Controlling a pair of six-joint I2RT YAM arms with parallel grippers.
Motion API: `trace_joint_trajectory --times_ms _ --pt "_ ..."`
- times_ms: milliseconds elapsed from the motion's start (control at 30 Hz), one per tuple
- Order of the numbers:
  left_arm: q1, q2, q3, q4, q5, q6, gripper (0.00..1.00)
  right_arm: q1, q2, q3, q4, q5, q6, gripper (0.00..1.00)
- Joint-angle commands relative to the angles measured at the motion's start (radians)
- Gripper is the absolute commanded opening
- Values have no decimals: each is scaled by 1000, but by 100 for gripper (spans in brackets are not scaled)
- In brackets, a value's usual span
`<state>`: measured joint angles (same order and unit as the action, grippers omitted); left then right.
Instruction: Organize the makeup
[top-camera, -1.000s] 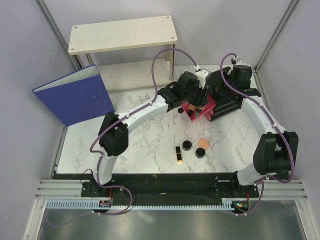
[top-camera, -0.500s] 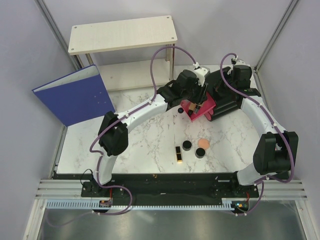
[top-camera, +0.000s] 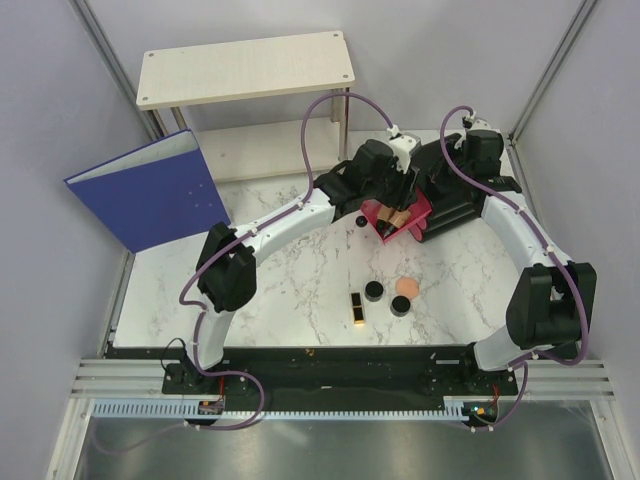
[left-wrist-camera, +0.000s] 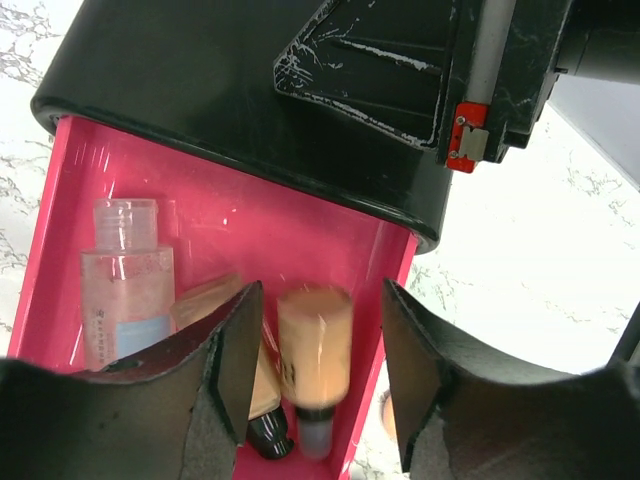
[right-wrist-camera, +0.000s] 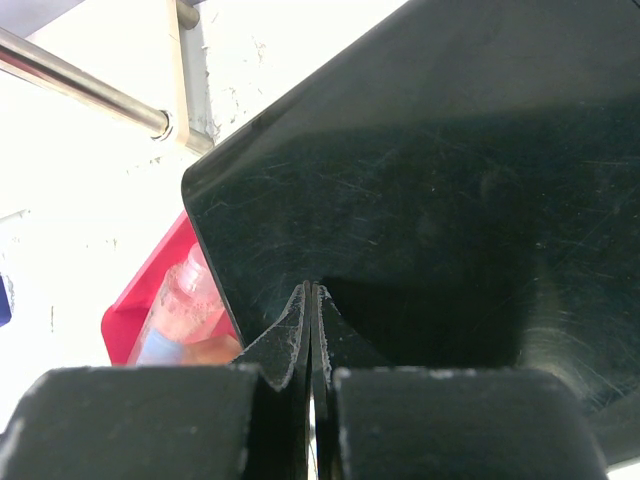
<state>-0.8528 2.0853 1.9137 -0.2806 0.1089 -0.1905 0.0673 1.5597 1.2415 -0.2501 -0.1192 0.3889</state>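
Note:
The pink drawer (left-wrist-camera: 230, 215) stands pulled out of the black organizer (left-wrist-camera: 220, 80). My left gripper (left-wrist-camera: 320, 370) hovers over it, open, and a blurred peach tube (left-wrist-camera: 315, 335) sits free between the fingers, cap toward me. A second peach tube (left-wrist-camera: 215, 295) with a dark cap and a clear bottle (left-wrist-camera: 127, 290) lie beside it in the drawer. On the marble, nearer the arms' bases than the organizer, lie the black-and-gold lipstick (top-camera: 356, 308), two round black jars (top-camera: 374, 291) (top-camera: 401, 305) and the peach puff (top-camera: 407, 286). My right gripper (right-wrist-camera: 313, 300) is shut, tips against the organizer (right-wrist-camera: 450, 200).
A blue binder (top-camera: 150, 190) leans at the left wall. A pale wooden shelf (top-camera: 245, 68) stands at the back. The organizer (top-camera: 455, 205) sits at the back right near the wall, with both arms crowded around it.
My left gripper's jaws have spread and let go of the peach tube, which now sits loose in the pink drawer. The right arm has not moved.

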Motion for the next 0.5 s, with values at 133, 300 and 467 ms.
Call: trace_joint_trajectory --times_ms 133,300,467 --pt "-2 -10 10 38 5 33 60 0 114 -86 -390 44 -47 0" --pt "4 -88 28 35 -35 103 60 -1 114 -86 -391 43 -45 0" --pt "32 -229 -63 8 -130 166 61 -1 114 -82 -399 44 -48 0"
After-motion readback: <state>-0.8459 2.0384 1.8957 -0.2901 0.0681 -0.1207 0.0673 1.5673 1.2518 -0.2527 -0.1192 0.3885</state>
